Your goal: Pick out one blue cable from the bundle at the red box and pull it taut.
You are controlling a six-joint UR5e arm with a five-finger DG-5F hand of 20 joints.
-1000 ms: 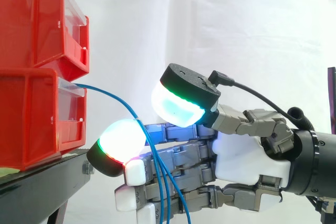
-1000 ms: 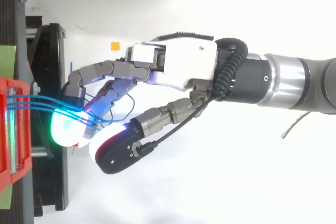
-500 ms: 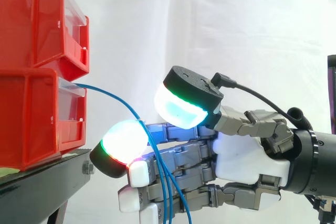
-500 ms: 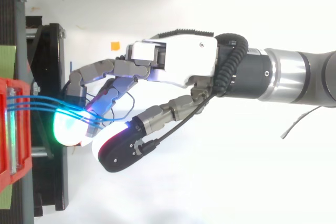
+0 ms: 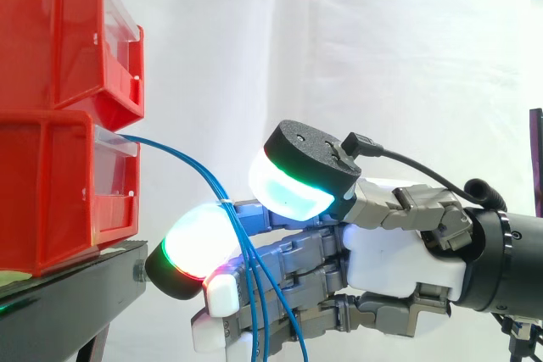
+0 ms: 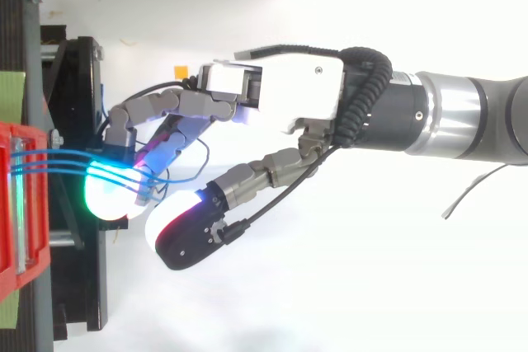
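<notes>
Several thin blue cables (image 5: 182, 152) leave the front of the lower red bin (image 5: 51, 192) and arc down to the right. They drape across the fingers of my hand (image 5: 399, 252), just behind a green-and-red glowing fingertip (image 5: 199, 239). The thumb, with its cyan pad (image 5: 288, 188), hovers above the cables, a small gap from the fingertip below. The fingers are stretched toward the bin and nothing is pinched. From above, the cables (image 6: 58, 160) run from the bin (image 6: 16, 204) to the hand (image 6: 280, 92) and pass over the glowing fingertip.
A second red bin (image 5: 59, 31) is stacked on the lower one. Both sit on a black stand (image 5: 68, 294) whose edge lies just left of my fingertips. A white curtain hangs behind. An orange marker (image 6: 180, 71) is on the white floor.
The thumb has tipped down toward the glowing fingertip. The cables bend a little lower over the fingers.
</notes>
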